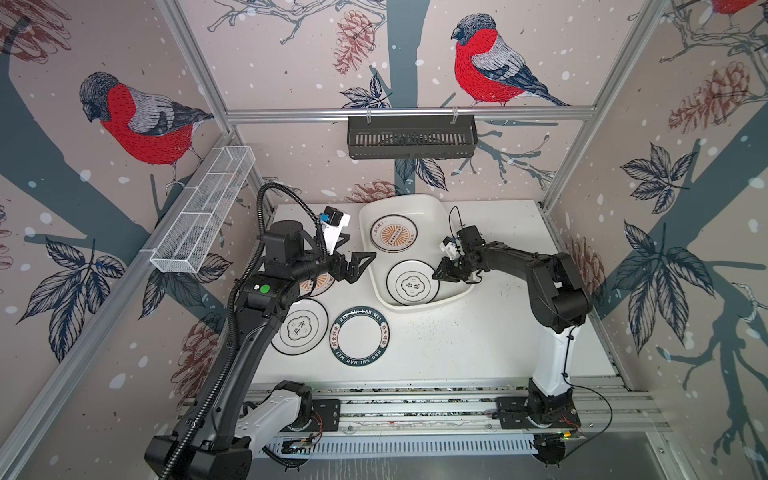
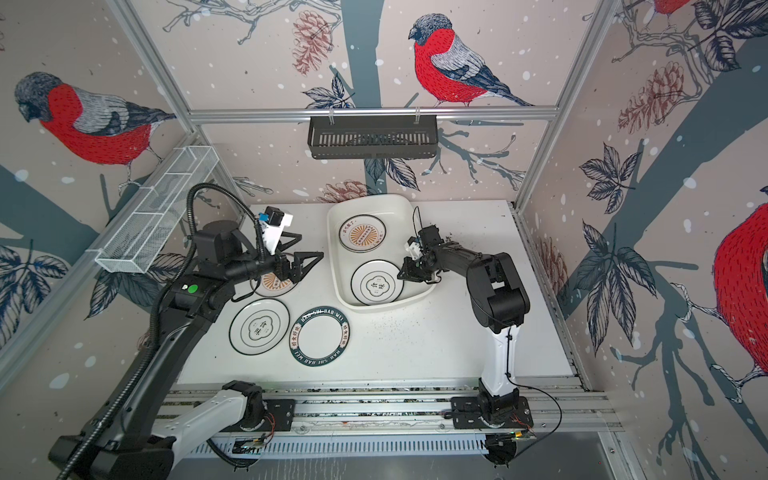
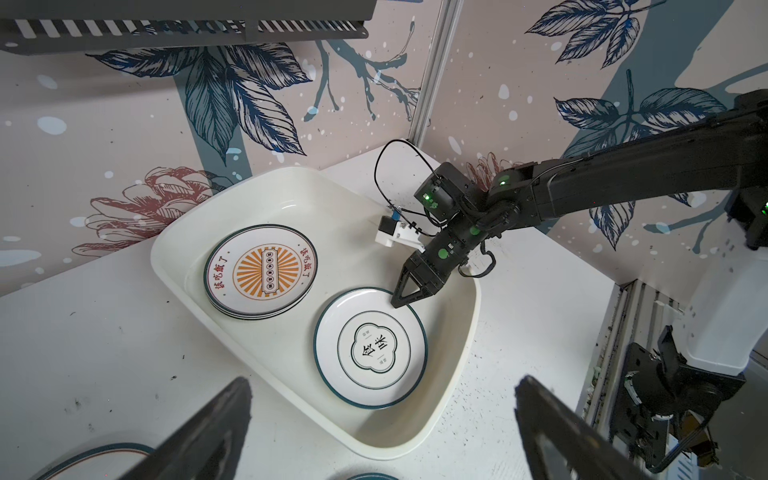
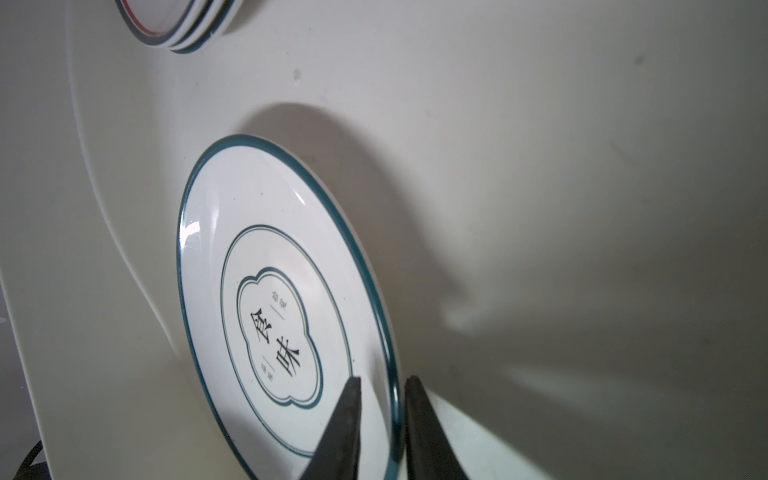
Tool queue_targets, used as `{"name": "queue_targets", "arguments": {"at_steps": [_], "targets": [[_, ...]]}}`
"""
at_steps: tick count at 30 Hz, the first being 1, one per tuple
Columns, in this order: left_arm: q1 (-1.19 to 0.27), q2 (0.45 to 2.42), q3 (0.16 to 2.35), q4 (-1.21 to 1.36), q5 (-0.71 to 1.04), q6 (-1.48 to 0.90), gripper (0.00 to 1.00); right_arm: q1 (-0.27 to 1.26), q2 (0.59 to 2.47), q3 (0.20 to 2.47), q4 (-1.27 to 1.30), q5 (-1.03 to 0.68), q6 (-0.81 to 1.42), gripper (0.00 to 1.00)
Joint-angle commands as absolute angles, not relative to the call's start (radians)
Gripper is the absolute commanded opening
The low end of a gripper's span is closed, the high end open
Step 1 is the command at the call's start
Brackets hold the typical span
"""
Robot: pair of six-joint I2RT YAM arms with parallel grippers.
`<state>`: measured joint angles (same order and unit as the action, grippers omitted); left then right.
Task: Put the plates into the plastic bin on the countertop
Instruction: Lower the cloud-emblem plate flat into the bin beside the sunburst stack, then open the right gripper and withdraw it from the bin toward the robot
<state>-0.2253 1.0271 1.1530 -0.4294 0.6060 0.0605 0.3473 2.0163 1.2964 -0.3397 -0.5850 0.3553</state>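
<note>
The plastic bin (image 1: 432,222) (image 3: 374,232) stands at the back of the countertop (image 1: 457,340). In it lie a stack of sunburst plates (image 1: 392,233) (image 3: 259,276) and an emblem plate (image 1: 412,282) (image 4: 270,299). My right gripper (image 1: 435,276) (image 4: 382,380) reaches into the bin, its jaws slightly apart astride that plate's rim, with a gap at one finger. My left gripper (image 1: 362,268) (image 3: 384,379) hovers wide open and empty beside the bin's left wall. On the countertop lie a sunburst plate (image 1: 318,286) partly under the left arm, an emblem plate (image 1: 299,332) and a green-lettered plate (image 1: 359,337).
A black slotted rack (image 1: 411,137) hangs on the back wall above the bin. A white wire-mesh basket (image 1: 203,208) is fixed to the left wall. Aluminium rails (image 1: 415,407) carry both arm bases at the front edge. Patterned walls close in three sides.
</note>
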Motion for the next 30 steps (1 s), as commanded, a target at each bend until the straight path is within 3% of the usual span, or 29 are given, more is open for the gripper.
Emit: {"name": "queue_targets", "arguments": {"at_steps": [1, 17, 26, 30], "targets": [[-0.226, 1.023, 1.152, -0.381, 0.543, 0.059, 0.98, 0.347, 2.010, 1.307, -0.367, -0.543, 0.339, 0.25], [-0.226, 1.066, 1.093, -0.384, 0.230, 0.114, 0.98, 0.354, 1.907, 1.351, -0.387, -0.493, 0.376, 0.32], [-0.225, 1.088, 1.055, -0.470, 0.186, 0.206, 0.98, 0.357, 1.695, 1.288, -0.365, -0.495, 0.415, 0.31], [-0.225, 1.058, 1.015, -0.488, 0.243, 0.248, 0.98, 0.371, 1.565, 1.218, -0.337, -0.527, 0.466, 0.32]]}}
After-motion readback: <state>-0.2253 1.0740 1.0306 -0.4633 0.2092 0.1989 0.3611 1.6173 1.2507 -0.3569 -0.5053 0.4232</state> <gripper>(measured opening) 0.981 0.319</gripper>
